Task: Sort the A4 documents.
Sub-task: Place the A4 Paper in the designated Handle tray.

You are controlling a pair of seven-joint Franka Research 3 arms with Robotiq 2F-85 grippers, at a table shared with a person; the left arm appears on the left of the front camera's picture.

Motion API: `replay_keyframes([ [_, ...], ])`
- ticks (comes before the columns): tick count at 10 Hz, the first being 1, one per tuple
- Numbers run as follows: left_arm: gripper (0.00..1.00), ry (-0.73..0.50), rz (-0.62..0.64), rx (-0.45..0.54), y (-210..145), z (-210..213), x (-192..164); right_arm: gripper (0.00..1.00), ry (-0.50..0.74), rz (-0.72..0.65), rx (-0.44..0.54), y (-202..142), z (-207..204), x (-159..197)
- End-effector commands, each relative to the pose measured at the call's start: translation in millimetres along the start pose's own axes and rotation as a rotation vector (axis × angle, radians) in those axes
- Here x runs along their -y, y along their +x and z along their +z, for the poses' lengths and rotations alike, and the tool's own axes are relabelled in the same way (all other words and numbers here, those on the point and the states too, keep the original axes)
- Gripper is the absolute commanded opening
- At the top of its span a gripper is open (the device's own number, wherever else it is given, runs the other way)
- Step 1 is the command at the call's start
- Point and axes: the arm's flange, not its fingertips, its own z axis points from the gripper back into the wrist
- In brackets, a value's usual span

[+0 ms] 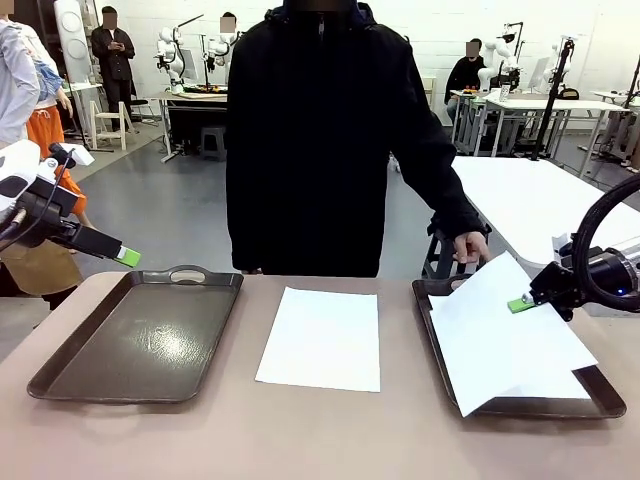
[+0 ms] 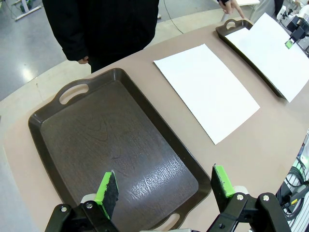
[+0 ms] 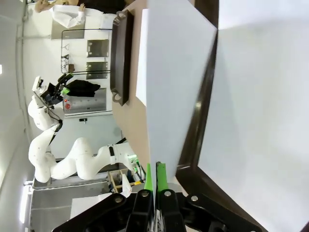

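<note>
Empty dark brown handled plastic tray: reference item.
Second matching tray: well to its right.
Flat white A4 paper sheet: on the table, just right of it.
Tilted white sheet: far right of it, pinched by the right gripper.
Left gripper: above it, jaws wide, holding nothing.

A4 documents are smooth matt paper, trays glossy textured plastic.

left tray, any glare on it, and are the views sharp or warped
Front view: sharp, with a soft sheen across the left tray. Left wrist view: a brighter glare patch at that tray's near end, and the wide lens bows its straight edges. Right wrist view: rolled sideways, the lifted sheet flat white, without texture.
</note>
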Motion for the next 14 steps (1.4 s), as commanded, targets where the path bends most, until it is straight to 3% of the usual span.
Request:
replay_keyframes([
  [1,1.0,-0.008,-0.001,0.005,-1.8,-0.2,-1.7,0.01,-0.085,0.015,0.001,-3.6,4.9,3.6],
  [6,1.0,-0.008,-0.001,0.005,-1.8,-0.2,-1.7,0.01,-0.293,0.001,-0.067,15.3,6.7,9.2],
  [8,1.0,-0.008,-0.001,0.005,-1.8,-0.2,-1.7,0.01,-0.372,-0.022,-0.051,25.2,3.3,9.8],
  [11,1.0,-0.008,-0.001,0.005,-1.8,-0.2,-1.7,0.01,-0.415,-0.004,0.006,45.0,-3.1,13.3],
  [14,1.0,-0.008,-0.001,0.005,-1.8,-0.2,-1.7,0.01,-0.423,-0.016,-0.022,53.4,-8.4,17.3],
])
